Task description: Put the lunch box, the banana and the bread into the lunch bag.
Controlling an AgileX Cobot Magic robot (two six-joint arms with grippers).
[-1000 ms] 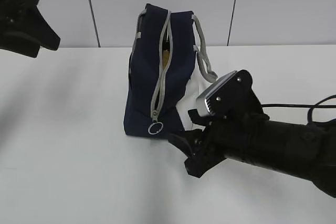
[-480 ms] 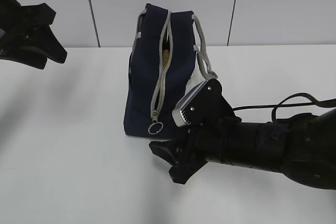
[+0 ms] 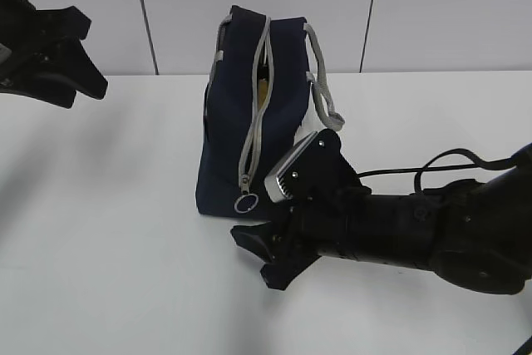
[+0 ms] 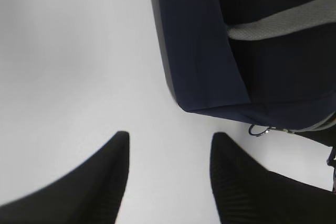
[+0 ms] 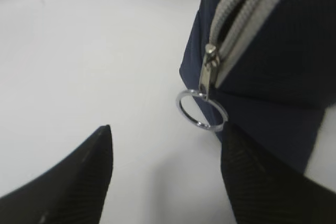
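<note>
A: Bkgd is showing pale grey wall panels w/ dark seams behind a plain white tabletop (image 3: 100,205). What's sitting on it?

B: Navy blue fabric lunch bag (image 3: 229,139), standing upright near the middle-back of the table. Grey zipper (image 3: 253,114) is running up its near face and gaping open toward the top; something tan is peeking through the gap, can't tell what. Grey strap handles (image 3: 322,93) are hanging over the right side.

A: Zipper pull?

B: Small metal ring pull (image 5: 202,109) is dangling at the low end of the zipper, near the bag's bottom corner, just above the table.

A: Right arm?

B: Black right gripper (image 3: 264,255) is lying low over the table, right in front of the bag's lower corner. In the wrist view its jaws are standing apart, nothing between them, ring just ahead and a bit right of centre; one fingertip (image 5: 247,156) is sitting just below the ring, not touching afaict.

A: Left?

B: Black left gripper (image 3: 83,56) is hovering high at the far left, well apart from the bag. Jaws also apart, empty.
</note>
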